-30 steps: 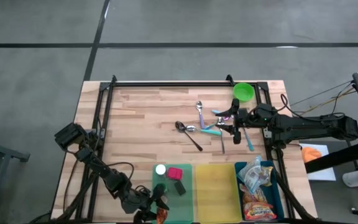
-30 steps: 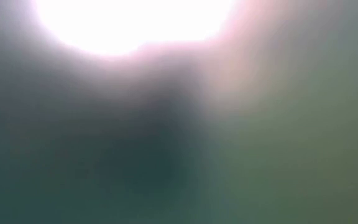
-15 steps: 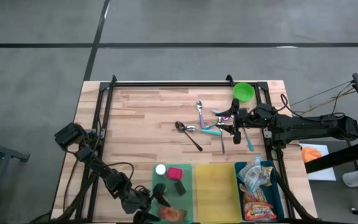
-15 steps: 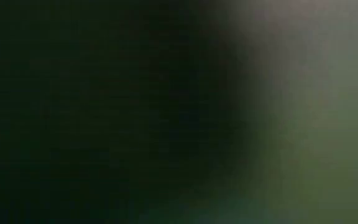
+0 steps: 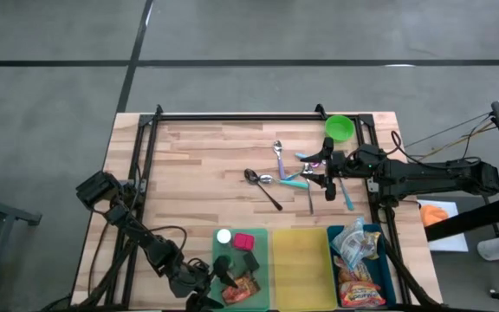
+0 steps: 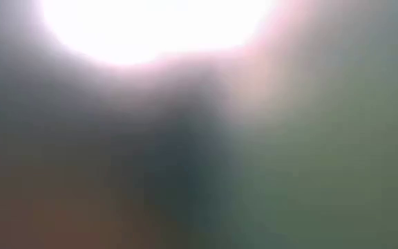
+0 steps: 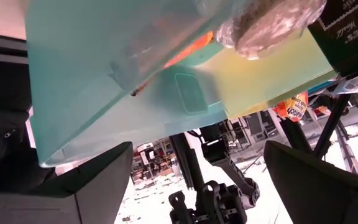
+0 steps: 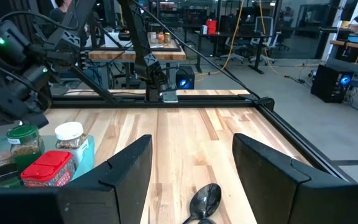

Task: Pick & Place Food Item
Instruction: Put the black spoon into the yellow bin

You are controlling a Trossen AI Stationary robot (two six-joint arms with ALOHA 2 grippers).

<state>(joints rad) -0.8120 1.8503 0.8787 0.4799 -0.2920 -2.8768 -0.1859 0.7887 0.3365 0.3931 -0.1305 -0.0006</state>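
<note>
An orange-and-red snack packet (image 5: 243, 289) lies flat in the near end of the green bin (image 5: 262, 238). My left gripper (image 5: 218, 282) stands open at the bin's near left corner, right beside the packet and apart from it. In the left wrist view its fingers (image 7: 86, 186) spread wide in front of the bin's wall (image 7: 104, 81), with a clear-wrapped snack (image 7: 263, 22) showing in the bin. My right gripper (image 5: 320, 172) hovers open over the cutlery at the table's right, a spoon (image 8: 204, 200) below its fingers.
The green bin also holds a white-lidded jar (image 5: 223, 236), a red-lidded tub (image 5: 244, 241) and a black item (image 5: 251, 260). A yellow bin (image 5: 301, 257) and a blue bin (image 5: 378, 236) with snack bags stand to the right. Spoons and forks (image 5: 277, 178) and a green bowl (image 5: 340, 127) lie farther back.
My left gripper has opened and let go of the snack packet. The packet has dropped from between the fingers into the near end of the green bin and now lies there a little farther in. Neither arm has shifted.
</note>
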